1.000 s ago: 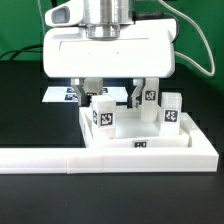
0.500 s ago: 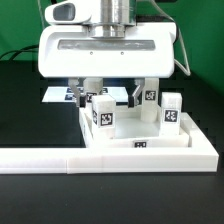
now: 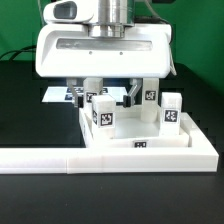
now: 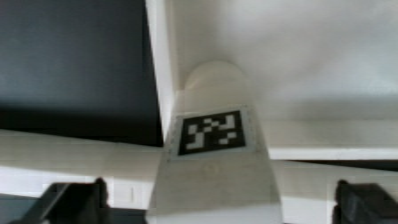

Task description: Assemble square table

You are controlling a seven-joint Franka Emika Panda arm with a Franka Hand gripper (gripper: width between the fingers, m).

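The white square tabletop (image 3: 128, 137) lies flat against the low white wall (image 3: 50, 160), its tagged edge facing front. Several white block legs stand on it, each with a black-and-white tag: one at the exterior view's left (image 3: 103, 113), one at the back (image 3: 150, 98), one at the right (image 3: 171, 110). My gripper (image 3: 113, 94) hangs low over the left leg. In the wrist view this leg (image 4: 215, 135) stands between the two dark fingertips (image 4: 71, 203) of my gripper (image 4: 217, 206), with a gap on each side. The jaws are open and hold nothing.
The L-shaped wall (image 3: 205, 152) wraps the tabletop's front and the exterior view's right side. The marker board (image 3: 58, 96) lies flat behind the tabletop at the left. The table surface (image 3: 30, 110) is black, with a green backdrop beyond.
The gripper has shifted slightly toward the exterior view's left over the left leg. Its jaws stay wide. No part has moved.
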